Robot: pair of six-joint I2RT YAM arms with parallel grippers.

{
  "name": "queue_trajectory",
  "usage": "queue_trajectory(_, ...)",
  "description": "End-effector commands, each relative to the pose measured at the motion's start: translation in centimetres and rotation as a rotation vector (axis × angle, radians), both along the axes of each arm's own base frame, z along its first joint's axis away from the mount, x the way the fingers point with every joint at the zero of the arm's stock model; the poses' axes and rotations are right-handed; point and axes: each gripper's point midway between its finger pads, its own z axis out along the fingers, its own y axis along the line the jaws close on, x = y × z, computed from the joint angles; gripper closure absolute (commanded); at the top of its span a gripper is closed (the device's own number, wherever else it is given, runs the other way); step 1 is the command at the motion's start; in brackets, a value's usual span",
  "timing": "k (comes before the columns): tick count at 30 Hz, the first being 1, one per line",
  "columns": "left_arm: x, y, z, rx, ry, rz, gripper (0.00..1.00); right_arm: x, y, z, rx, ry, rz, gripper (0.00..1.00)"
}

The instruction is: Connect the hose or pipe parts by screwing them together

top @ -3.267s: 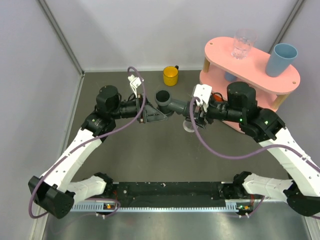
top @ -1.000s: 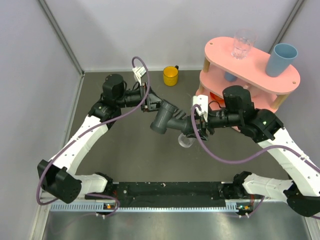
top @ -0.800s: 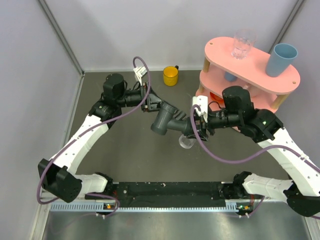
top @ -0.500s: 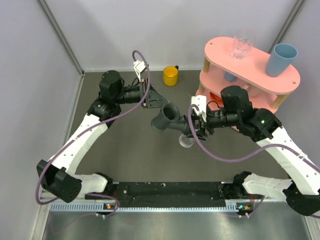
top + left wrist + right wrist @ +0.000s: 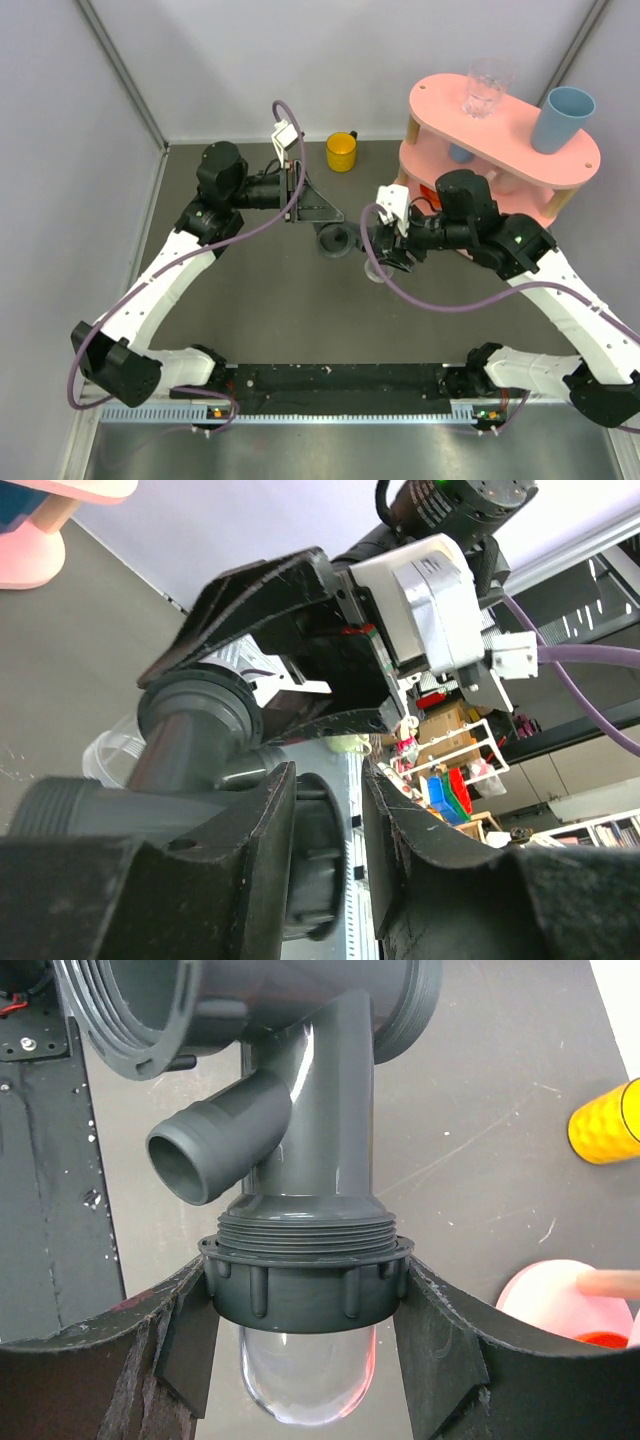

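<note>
Over the middle of the counter (image 5: pixel 270 310), the right hand (image 5: pixel 305 1305) pinches the grey collar (image 5: pixel 305 1278) of the clear tubular piece (image 5: pixel 300 1375), which sits on a threaded end of the dark T-shaped fitting (image 5: pixel 320 1090); the left hand (image 5: pixel 325 780) is beside the fitting's other end, fingers narrow, with nothing between them; screwing looks part done; next, the fitting needs bracing while the collar turns down the exposed thread.

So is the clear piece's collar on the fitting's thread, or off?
On: the grey collar rings the fitting's threaded end, with thread ridges bare above it. Fully tight: cannot tell.
</note>
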Motion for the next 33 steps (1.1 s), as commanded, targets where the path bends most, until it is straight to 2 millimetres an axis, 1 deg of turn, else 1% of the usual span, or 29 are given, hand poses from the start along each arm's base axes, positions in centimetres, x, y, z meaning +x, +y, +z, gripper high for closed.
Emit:
queue_trajectory(1, -2.5, 0.5, 1.6, -0.047, -0.11, -0.043, 0.63, 1.9, 0.5, 2.9, 0.061, -0.097, -0.057, 1.0)
queue_trajectory(6, -3.5, 0.6, 1.2, -0.049, -0.109, -0.044, 0.63, 3.1, 0.2, 3.3, 0.066, -0.113, -0.114, 1.0)
queue_trajectory(9, -4.0, 0.5, 0.4, -0.041, -0.099, -0.053, 0.62, 3.3, 0.4, 3.9, 0.088, -0.114, -0.124, 1.0)
queue_trajectory(14, -4.0, 0.4, -1.2, -0.015, -0.075, -0.047, 0.63, 3.7, 0.7, 4.6, 0.115, -0.121, -0.129, 1.0)
queue_trajectory(18, -3.6, 0.4, -2.7, 0.02, -0.073, -0.015, 0.64, 3.8, 0.6, 5.2, 0.132, -0.132, -0.127, 1.0)
queue_trajectory(20, -3.3, 0.4, -3.8, 0.051, -0.059, 0.001, 0.64, 3.3, 0.9, 5.6, 0.148, -0.134, -0.096, 1.0)
queue_trajectory(23, -2.5, 0.3, -4.8, 0.086, -0.056, 0.039, 0.65, 2.7, 0.9, 6.3, 0.173, -0.154, -0.068, 1.0)
queue_trajectory(27, -1.5, 0.1, -6.2, 0.124, -0.03, 0.075, 0.66, 3.0, 0.8, 6.7, 0.19, -0.169, -0.087, 1.0)
queue_trajectory(30, -1.2, 0.1, -6.7, 0.132, -0.023, 0.086, 0.66, 3.2, 0.6, 6.8, 0.193, -0.173, -0.098, 1.0)
queue_trajectory(32, -1.2, 0.1, -6.7, 0.132, -0.021, 0.086, 0.65, 3.5, 0.5, 7.0, 0.198, -0.184, -0.115, 1.0)
queue_trajectory(33, -1.3, 0.1, -6.4, 0.126, -0.026, 0.087, 0.64, 3.7, 0.4, 6.8, 0.19, -0.186, -0.12, 1.0)
